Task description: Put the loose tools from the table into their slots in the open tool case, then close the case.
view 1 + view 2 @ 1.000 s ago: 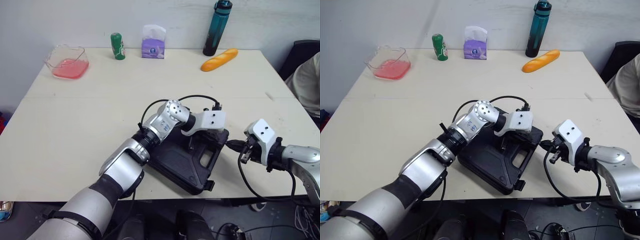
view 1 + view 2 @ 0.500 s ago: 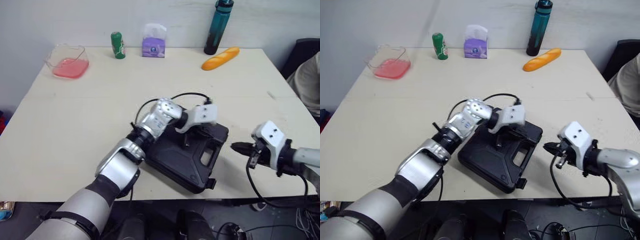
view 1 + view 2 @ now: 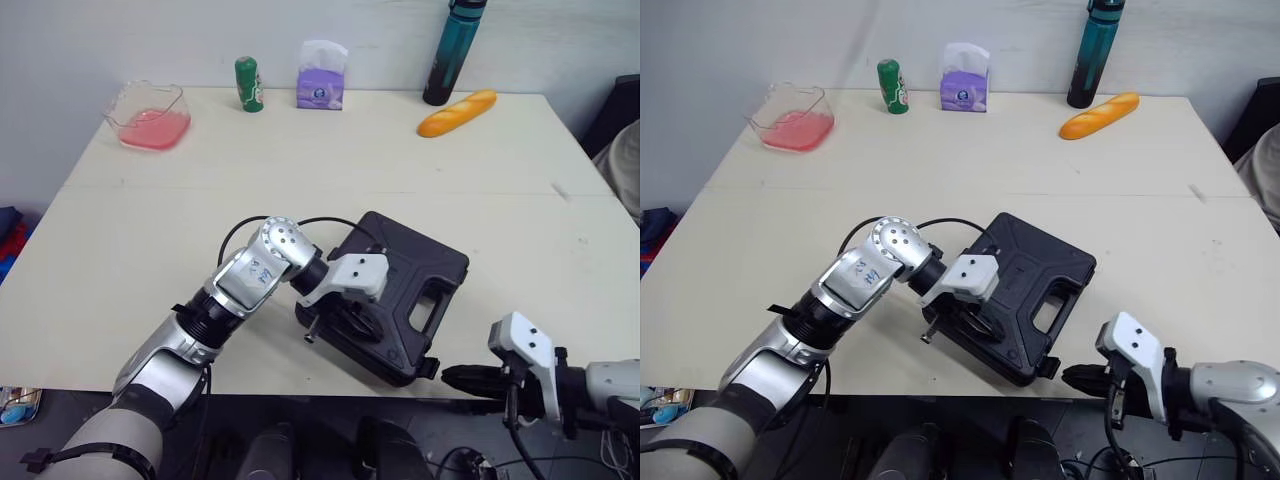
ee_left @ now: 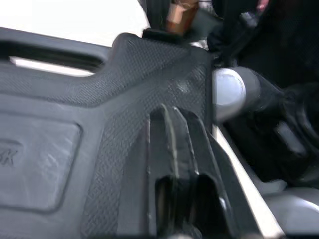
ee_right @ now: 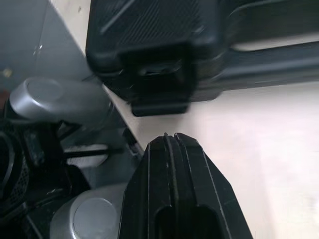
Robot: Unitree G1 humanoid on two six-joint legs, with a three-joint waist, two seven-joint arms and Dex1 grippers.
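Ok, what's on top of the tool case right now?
The left hand, fingers shut, lies on the lid of the closed tool case near its front corner. Whatever is inside is hidden by the lid.

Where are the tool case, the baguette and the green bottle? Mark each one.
tool case point(image 3: 400, 255), left eye view, middle of the shut lid.
baguette point(image 3: 458, 112), left eye view, middle of the loaf.
green bottle point(image 3: 249, 90), left eye view, body below the cap.

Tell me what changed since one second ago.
The left pincer slid across the tool case from its handle side to its near left edge. The right pincer drew back from the case toward the front edge of the table. The case stayed shut.
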